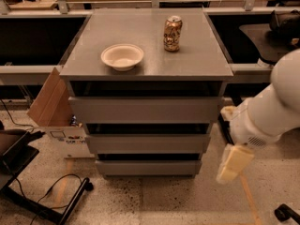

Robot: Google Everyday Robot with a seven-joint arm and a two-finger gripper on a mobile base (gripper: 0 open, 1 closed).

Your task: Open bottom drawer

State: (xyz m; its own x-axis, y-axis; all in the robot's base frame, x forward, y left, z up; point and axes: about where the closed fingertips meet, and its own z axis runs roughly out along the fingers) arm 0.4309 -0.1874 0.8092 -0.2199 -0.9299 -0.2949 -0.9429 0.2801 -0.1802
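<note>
The grey cabinet [145, 64] stands in the middle with three flat grey drawer fronts. The bottom drawer [148, 167] is the lowest front, just above the floor, and it sits flush and closed, like the two drawers above it. My white arm [267, 111] comes in from the right. Its cream-coloured gripper [233, 163] hangs down to the right of the cabinet, level with the bottom drawer and a little apart from the cabinet's right side. It touches nothing.
A white bowl [122, 56] and a drink can [172, 33] stand on the cabinet top. A cardboard box [51, 104] leans at the cabinet's left. Black cables and a stand [47, 200] lie on the floor at lower left. Dark benches flank both sides.
</note>
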